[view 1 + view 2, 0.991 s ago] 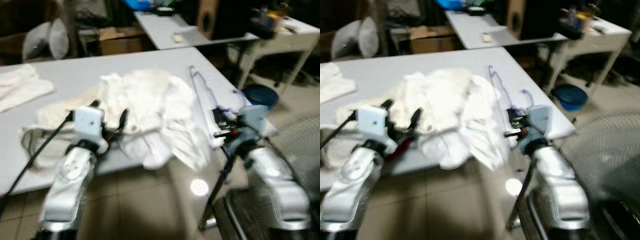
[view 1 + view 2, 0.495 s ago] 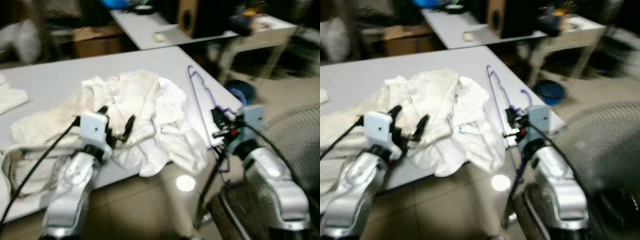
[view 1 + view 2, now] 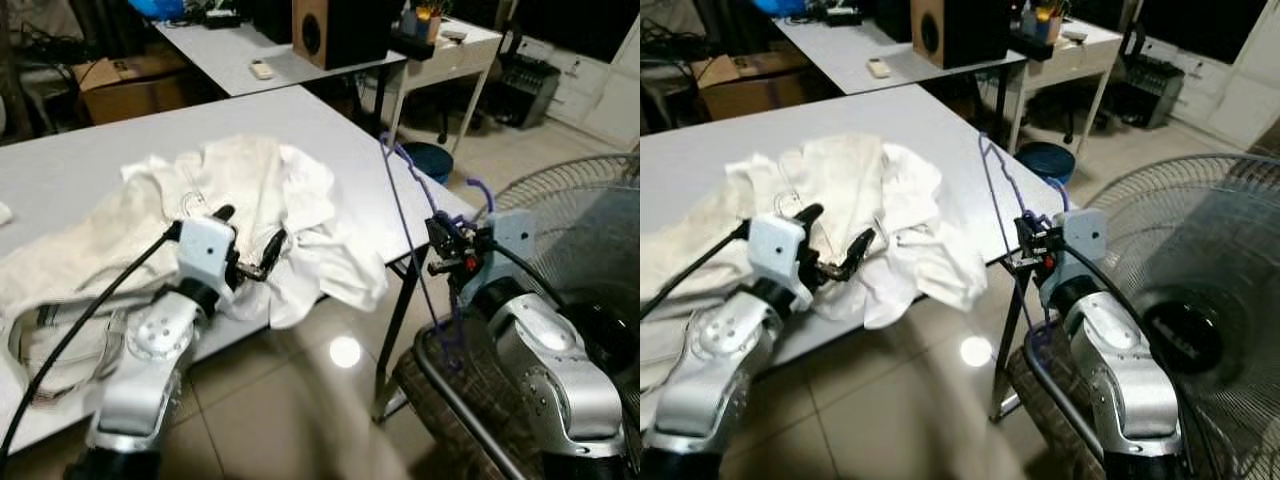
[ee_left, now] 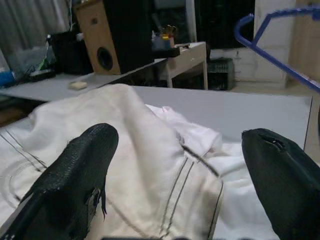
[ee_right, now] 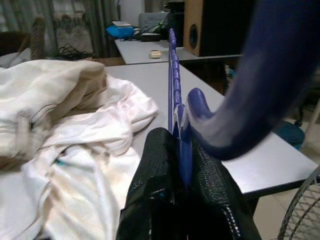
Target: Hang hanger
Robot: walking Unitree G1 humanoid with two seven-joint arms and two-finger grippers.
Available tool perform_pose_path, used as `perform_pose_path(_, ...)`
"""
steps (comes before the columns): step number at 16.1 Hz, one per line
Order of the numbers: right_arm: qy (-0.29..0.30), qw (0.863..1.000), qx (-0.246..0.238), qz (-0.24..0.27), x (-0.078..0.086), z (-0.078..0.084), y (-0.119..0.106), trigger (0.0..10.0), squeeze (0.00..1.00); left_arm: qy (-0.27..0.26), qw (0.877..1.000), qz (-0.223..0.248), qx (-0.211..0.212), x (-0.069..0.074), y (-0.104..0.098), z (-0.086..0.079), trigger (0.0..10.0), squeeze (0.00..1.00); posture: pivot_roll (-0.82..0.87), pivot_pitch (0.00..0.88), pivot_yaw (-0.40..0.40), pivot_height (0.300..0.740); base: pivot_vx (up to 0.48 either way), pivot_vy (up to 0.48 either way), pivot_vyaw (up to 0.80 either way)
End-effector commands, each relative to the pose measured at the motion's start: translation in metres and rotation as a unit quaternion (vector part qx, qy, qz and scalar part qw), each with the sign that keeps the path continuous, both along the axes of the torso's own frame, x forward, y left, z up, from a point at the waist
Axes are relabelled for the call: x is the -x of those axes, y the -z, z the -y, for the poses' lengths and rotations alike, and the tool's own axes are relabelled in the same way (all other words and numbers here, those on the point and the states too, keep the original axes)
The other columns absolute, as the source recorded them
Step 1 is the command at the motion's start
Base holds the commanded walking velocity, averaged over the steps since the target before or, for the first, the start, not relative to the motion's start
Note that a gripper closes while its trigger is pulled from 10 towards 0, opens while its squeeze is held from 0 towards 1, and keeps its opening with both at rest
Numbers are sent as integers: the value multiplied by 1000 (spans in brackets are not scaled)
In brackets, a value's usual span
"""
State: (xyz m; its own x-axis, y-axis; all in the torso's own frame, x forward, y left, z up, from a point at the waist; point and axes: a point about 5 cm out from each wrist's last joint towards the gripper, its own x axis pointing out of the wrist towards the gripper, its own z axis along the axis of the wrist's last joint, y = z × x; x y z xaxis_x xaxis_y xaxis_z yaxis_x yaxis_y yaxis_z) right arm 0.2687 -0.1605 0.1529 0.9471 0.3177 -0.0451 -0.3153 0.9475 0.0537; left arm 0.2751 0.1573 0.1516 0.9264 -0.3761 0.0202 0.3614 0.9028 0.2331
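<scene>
**A:** So, layout? Biggest first.

**B:** Grey table [image 3: 90, 160], white clothes pile [image 3: 250, 200] heaped at its near corner. Fan [image 3: 1200, 300] on the robot's right.

**A:** Hanger?

**B:** Purple hanger [image 3: 405, 225] held off the table edge by the right gripper [image 5: 182, 172], fingers pinched tight on the wire. Looks clear of the cloth, likely so it can be carried without snagging.

**A:** Left side?

**B:** Left gripper [image 3: 248, 245] spread wide, empty, over the pile. No rail in sight yet.
</scene>
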Motion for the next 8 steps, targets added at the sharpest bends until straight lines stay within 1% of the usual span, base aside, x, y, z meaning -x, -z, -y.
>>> perform_pose_path(1, -5, 1000, 3, 6, 4, 2, -4, 10000, 0, 18, 999, 2, -40, -2, -3, 3, 10000, 1000, -160, 0, 12, 740, 0, 0, 0)
perform_pose_path(2, -4, 1000, 5, 5, 6, 4, -4, 10000, 0, 30, 997, 7, -66, -2, -4, 5, 10000, 1000, -161, 0, 16, 740, 0, 0, 0)
perform_pose_path(3, -4, 1000, 12, 3, 9, 7, -3, 10000, 0, 59, 992, -3, -112, 1, -2, 8, 10000, 906, -165, 0, 35, 740, 0, 0, 0)
perform_pose_path(4, -6, 1000, 17, 1, 11, 8, -3, 10000, 0, 73, 989, -13, -131, 2, 0, 10, 10000, 251, -165, 0, 35, 740, 0, 0, 0)
perform_pose_path(5, -5, 1000, 25, -2, 14, 10, -4, 10000, 0, 91, 981, -29, -171, 4, 6, 10, 10000, 0, -172, 0, 45, 740, 0, 0, 0)
perform_pose_path(6, -3, 1000, 28, -3, 16, 11, -4, 10000, 0, 98, 978, -41, -181, 3, 9, 11, 10000, 0, -179, 0, 55, 740, 0, 0, 0)
perform_pose_path(7, -1, 999, 33, -5, 19, 12, -3, 10000, 0, 105, 969, -39, -222, 3, 11, 10, 10000, 0, -186, 0, 64, 740, 0, 0, 0)
perform_pose_path(8, 3, 999, 40, -8, 23, 14, -2, 10000, 0, 108, 956, -44, -271, 4, 15, 6, 2000, 0, -189, 0, 76, 740, 0, 0, 0)
